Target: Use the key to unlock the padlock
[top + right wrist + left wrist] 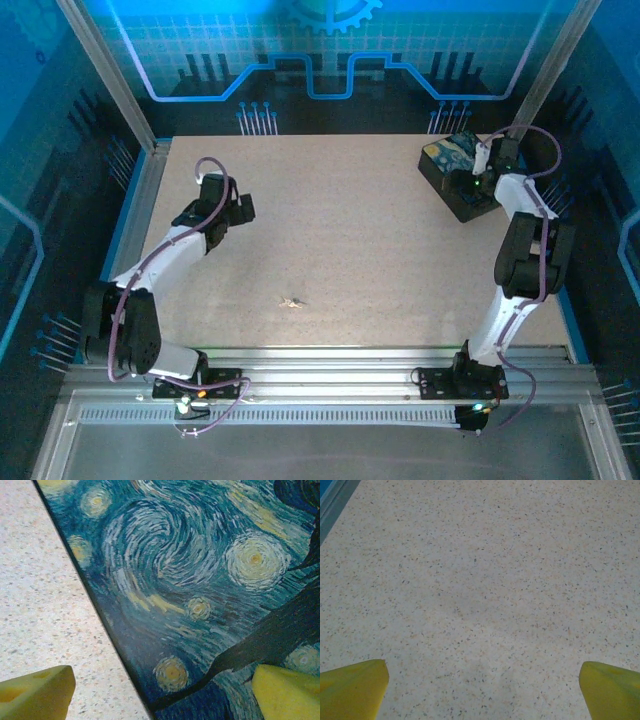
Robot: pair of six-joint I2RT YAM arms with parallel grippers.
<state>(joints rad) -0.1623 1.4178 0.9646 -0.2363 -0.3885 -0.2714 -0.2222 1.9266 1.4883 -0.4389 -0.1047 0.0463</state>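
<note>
The key (292, 301) is a tiny pale metal piece lying on the speckled table (350, 230), near the front and a little left of centre. No padlock is in view. My left gripper (243, 205) hovers over the table's left side, far from the key. Its yellow fingertips (355, 687) stand wide apart, and the left gripper (482, 690) is open over bare tabletop. My right gripper (487, 160) is at the back right, over a black box (455, 185). In the wrist view the right gripper (162, 692) is open, one fingertip (35, 692) over the table and the other over the lid.
The box's lid (190, 580) is painted with blue and yellow swirls; its left edge runs diagonally through the right wrist view. A metal rail (350, 365) borders the table's near edge, and blue walls enclose the back and sides.
</note>
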